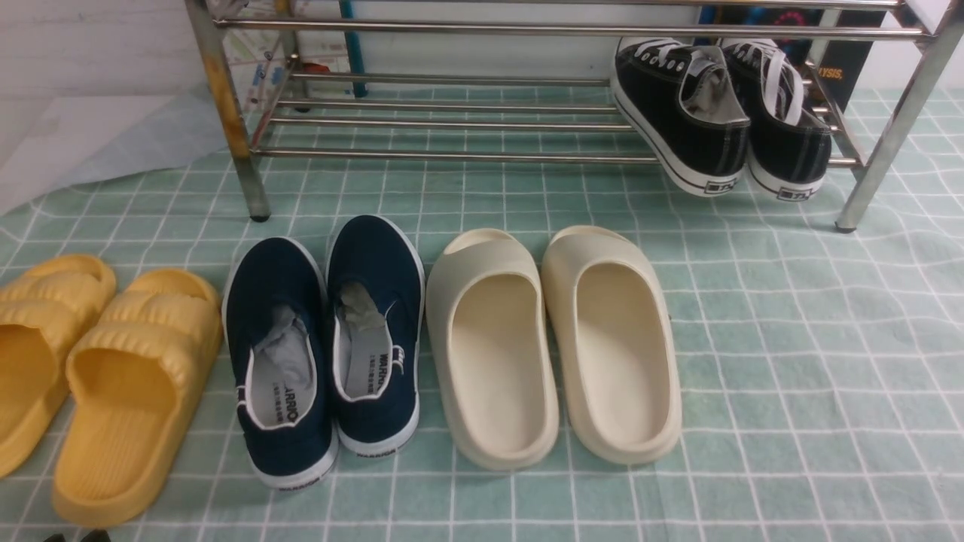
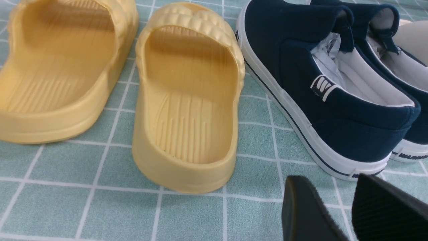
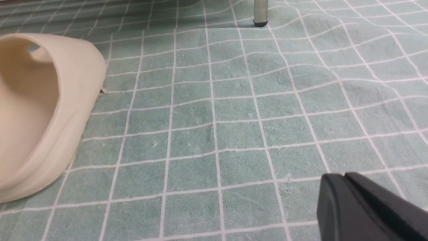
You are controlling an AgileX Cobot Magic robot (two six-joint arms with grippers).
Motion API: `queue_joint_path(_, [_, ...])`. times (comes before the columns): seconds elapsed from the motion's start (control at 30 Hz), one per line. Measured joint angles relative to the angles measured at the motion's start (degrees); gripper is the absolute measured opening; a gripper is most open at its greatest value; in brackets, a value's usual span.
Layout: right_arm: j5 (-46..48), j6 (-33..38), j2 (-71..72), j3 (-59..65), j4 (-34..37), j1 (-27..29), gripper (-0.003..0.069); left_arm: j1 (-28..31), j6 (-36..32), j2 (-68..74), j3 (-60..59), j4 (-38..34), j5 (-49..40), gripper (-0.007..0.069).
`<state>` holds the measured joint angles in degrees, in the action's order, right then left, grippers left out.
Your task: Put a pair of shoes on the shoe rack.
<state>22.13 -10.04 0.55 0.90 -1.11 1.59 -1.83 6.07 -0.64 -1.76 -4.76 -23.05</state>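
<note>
Green checked cloth [image 1: 791,361] covers the floor, white lines running across it. At the back stands the shoe rack [image 1: 452,124], silver rails on angled legs, one leg stained yellow. And there they are: the pair of shoes [image 1: 723,113], black with white laces, sits on the rack's lower rails at its right end, heels tipped down over the front rail. On the cloth in front, a row: yellow slides [image 1: 98,376] at the left, navy slip-ons [image 1: 331,339] beside them, cream slides [image 1: 557,339] next. The left gripper [image 2: 347,207] hangs above the cloth by a slip-on's heel, fingers slightly apart, holding nothing. The right gripper [image 3: 347,190] hovers over bare cloth, fingers pressed together, empty.
</note>
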Motion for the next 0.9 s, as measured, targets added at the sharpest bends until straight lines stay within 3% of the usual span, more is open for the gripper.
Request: queue_joint_path(0.9, [0.0, 0.0, 0.0, 0.0, 0.0, 0.0, 0.009, 0.0, 0.0, 0.0, 0.0, 0.0, 0.0, 0.0238])
